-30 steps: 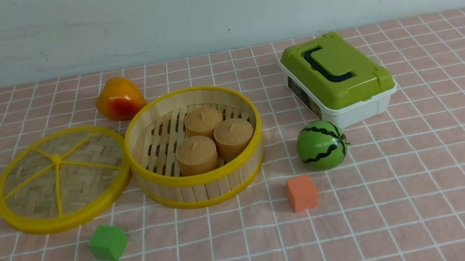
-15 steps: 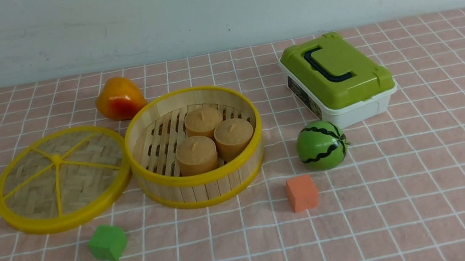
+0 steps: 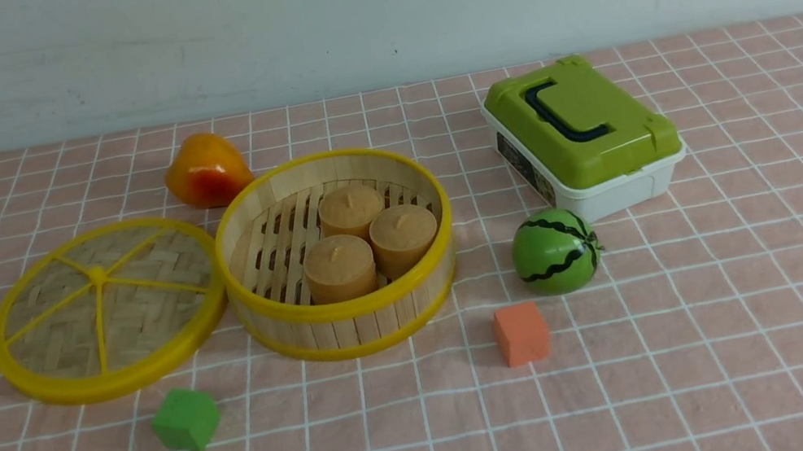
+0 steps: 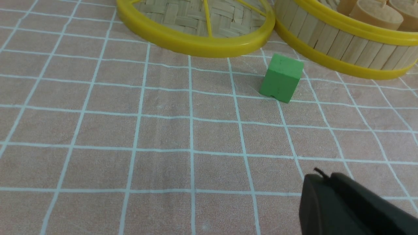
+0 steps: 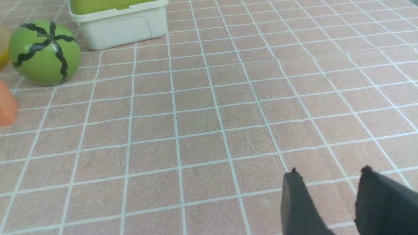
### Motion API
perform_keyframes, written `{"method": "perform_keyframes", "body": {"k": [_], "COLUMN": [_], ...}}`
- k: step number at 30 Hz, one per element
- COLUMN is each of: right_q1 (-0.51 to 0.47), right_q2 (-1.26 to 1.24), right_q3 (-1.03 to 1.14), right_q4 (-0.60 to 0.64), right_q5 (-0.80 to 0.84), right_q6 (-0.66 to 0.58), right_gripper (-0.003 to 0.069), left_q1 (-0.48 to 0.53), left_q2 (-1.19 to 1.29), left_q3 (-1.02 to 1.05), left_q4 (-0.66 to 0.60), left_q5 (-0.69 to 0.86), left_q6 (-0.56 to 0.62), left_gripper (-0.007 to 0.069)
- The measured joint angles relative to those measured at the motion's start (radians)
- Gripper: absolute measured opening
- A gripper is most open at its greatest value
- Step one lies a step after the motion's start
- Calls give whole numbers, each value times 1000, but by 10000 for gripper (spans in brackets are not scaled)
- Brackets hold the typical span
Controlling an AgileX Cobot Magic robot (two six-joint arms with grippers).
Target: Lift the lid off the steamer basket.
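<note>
The lid, woven bamboo with a yellow rim and spokes, lies flat on the tablecloth just left of the steamer basket. The basket is uncovered and holds three tan cylinders. Lid and basket also show in the left wrist view. My left gripper is shut and empty, low over the cloth on the near side of the green cube. My right gripper is open and empty over bare cloth. Neither arm shows in the front view.
A green cube sits in front of the lid and an orange cube in front of a toy watermelon. A white box with a green lid stands at the back right. An orange-yellow fruit lies behind the basket.
</note>
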Motion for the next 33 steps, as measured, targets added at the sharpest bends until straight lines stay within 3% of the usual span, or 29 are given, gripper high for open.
{"method": "perform_keyframes", "body": {"k": [33], "right_q1": [0], "right_q2": [0], "right_q3": [0], "right_q4": [0], "right_q5": [0], "right_q6": [0], "right_gripper": [241], "left_q1": [0], "left_q2": [0], "left_q3": [0], "left_q4": [0], "left_q5": [0], "left_q6": [0], "left_gripper": [55]}}
